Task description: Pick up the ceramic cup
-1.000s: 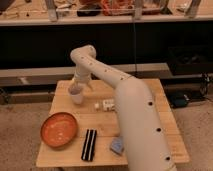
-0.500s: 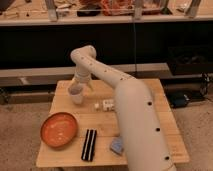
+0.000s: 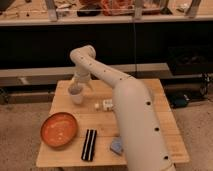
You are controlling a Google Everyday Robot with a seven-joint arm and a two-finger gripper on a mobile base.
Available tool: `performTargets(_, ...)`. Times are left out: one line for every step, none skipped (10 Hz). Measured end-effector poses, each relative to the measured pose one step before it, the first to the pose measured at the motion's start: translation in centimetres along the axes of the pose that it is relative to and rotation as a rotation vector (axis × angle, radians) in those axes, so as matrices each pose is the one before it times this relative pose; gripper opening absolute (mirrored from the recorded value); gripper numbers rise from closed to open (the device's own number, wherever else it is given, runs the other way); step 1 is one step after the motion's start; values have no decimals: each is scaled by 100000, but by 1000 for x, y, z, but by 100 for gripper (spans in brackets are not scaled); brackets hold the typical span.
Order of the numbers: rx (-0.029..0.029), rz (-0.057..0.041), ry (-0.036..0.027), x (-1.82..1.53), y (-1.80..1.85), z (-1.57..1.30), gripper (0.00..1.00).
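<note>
Grasping seems the step in hand: the gripper [image 3: 76,86] sits at the rim of the small off-white cylindrical ceramic cup [image 3: 76,96], left of centre on the light wooden table [image 3: 165,125], its hold impossible to tell, so a firm clamp and straight lift should follow.

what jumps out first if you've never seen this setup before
The big white robot arm dominates, arching from the lower right up and over the wooden table. Its gripper is right at the top of the small ceramic cup near the table's far left. After that, the wide orange bowl at the front left stands out, with a black bar-shaped object lying just to its right.
</note>
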Motion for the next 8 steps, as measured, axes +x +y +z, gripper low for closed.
performTargets(4, 108, 18, 48, 42, 96, 80)
performTargets(18, 118, 149, 89, 33, -49, 80)
performTargets(-55, -34, -11, 53, -36, 52, 80)
performTargets(-12, -15, 190, 87, -49, -29, 80)
performTargets(18, -53, 127, 53, -65, 4, 80)
performTargets(-57, 10, 102, 66, 2, 49, 80)
performTargets(2, -21, 84, 47, -37, -36, 80)
performTargets(-57, -22, 57, 52, 23, -28, 80)
